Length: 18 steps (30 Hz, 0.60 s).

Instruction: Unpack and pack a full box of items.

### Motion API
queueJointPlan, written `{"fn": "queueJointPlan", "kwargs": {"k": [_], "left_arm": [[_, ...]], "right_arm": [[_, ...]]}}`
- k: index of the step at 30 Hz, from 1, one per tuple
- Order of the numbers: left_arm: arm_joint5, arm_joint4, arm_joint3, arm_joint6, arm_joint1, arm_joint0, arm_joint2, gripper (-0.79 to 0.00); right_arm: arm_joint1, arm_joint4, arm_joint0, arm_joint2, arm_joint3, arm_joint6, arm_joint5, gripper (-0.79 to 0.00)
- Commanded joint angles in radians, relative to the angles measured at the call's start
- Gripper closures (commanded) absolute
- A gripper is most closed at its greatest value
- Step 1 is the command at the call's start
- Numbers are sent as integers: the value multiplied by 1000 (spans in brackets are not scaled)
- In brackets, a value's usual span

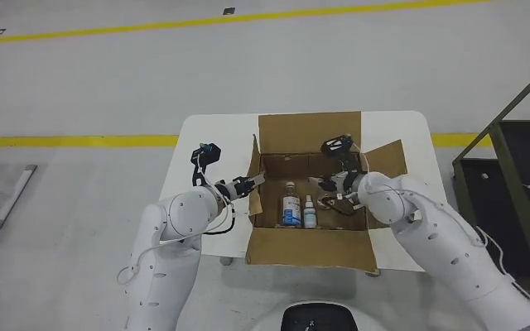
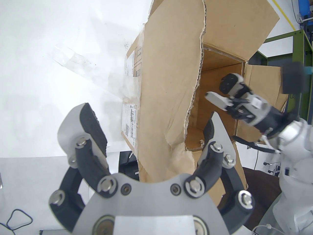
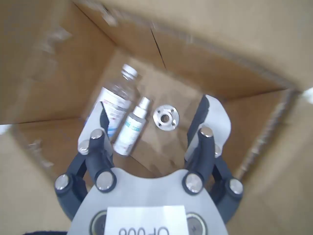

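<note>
An open cardboard box (image 1: 306, 244) stands on the white table (image 1: 207, 136). On its floor lie a clear bottle (image 1: 289, 204) (image 3: 117, 96), a small spray bottle (image 1: 309, 213) (image 3: 133, 128) and a round metal flange (image 3: 165, 117). My right gripper (image 1: 325, 191) (image 3: 154, 116) hangs open inside the box, above the spray bottle and flange, holding nothing. My left gripper (image 1: 253, 183) (image 2: 151, 121) is open astride the box's torn left flap (image 2: 168, 94), one finger outside and one inside. The right gripper (image 2: 221, 95) also appears beyond that flap in the left wrist view.
The box flaps are open, the torn left flap standing upright. A green metal frame (image 1: 489, 145) stands to the right of the table. Bare tabletop lies left of the box.
</note>
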Motion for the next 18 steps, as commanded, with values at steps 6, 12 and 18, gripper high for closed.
{"fn": "queueJointPlan", "kwargs": {"k": [6,12,18], "left_arm": [[0,0,0,0,0,0,0,-785],[0,0,0,0,0,0,0,-785],[0,0,0,0,0,0,0,-785]], "right_arm": [[58,26,-377,513,-374,-238,-71,0],[58,281,-580,843,-295,-342,-109,0],[46,496,-550,786,-11,-319,-135,0]]}}
